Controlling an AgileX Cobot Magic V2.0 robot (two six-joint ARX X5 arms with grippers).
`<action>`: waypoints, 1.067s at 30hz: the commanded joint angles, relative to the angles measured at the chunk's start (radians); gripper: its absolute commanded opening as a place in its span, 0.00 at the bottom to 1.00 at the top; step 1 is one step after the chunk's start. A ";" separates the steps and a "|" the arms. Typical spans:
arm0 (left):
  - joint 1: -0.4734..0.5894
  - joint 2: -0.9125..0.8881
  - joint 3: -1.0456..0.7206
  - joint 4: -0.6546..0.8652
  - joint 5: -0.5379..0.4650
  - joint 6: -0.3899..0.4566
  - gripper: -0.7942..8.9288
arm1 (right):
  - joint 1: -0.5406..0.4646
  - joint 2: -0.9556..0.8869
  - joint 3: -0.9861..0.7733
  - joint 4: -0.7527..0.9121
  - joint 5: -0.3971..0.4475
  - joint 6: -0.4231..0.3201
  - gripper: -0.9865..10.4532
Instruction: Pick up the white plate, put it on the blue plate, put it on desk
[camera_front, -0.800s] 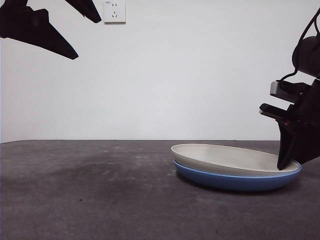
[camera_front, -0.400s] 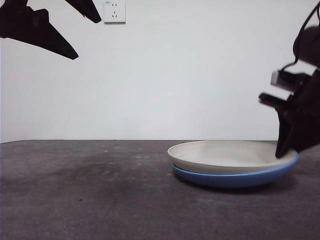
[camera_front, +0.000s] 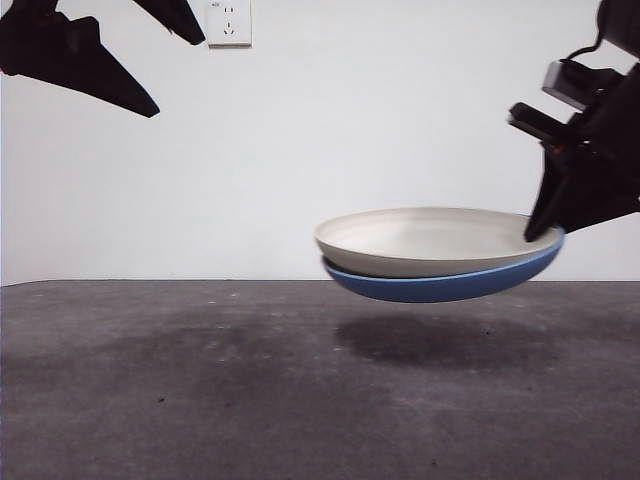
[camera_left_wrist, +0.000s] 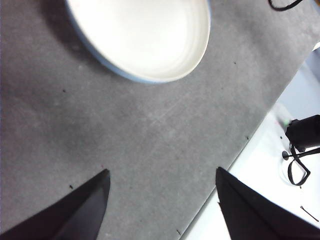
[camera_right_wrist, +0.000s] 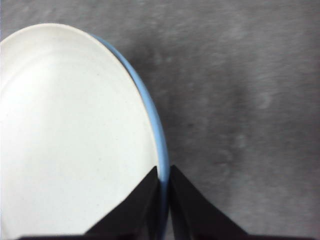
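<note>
In the front view, the white plate (camera_front: 435, 240) sits nested inside the blue plate (camera_front: 440, 285), and the pair hangs in the air above the desk (camera_front: 200, 380), tilted so that the edge toward the right gripper (camera_front: 548, 232) is higher than the far edge. A soft dark shadow (camera_front: 430, 340) lies on the desk beneath them. The right gripper comes in from the right side of the picture, big and dark, and pinches the rims of both plates together at their right edge, one jaw over the white rim and the other under the blue one. At the top left corner the left gripper (camera_front: 150, 60) shows as black pointed jaws held high, well apart from the plates. A white wall socket (camera_front: 229, 22) is on the wall behind. In the left wrist view, the left gripper (camera_left_wrist: 162, 200) has its two jaws spread wide with nothing between them, only bare desk (camera_left_wrist: 125, 135) below; the white plate (camera_left_wrist: 145, 35) with a thin blue plate (camera_left_wrist: 107, 65) rim showing around it lies well away from the jaws. In the right wrist view, the right gripper (camera_right_wrist: 164, 187) is clenched on the stacked rims, its jaws close together, one on the white plate (camera_right_wrist: 70, 135) and one outside the blue plate (camera_right_wrist: 155, 125), with the desk (camera_right_wrist: 240, 100) blurred beyond.
</note>
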 joint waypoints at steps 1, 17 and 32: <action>-0.004 0.005 0.013 0.013 0.006 0.019 0.43 | 0.042 0.010 0.014 0.034 0.000 0.057 0.09; -0.005 0.005 0.013 0.012 0.006 0.016 0.43 | 0.243 0.124 0.014 0.221 0.082 0.197 0.09; -0.005 0.005 0.013 0.011 0.006 0.016 0.43 | 0.259 0.311 0.025 0.298 0.079 0.240 0.09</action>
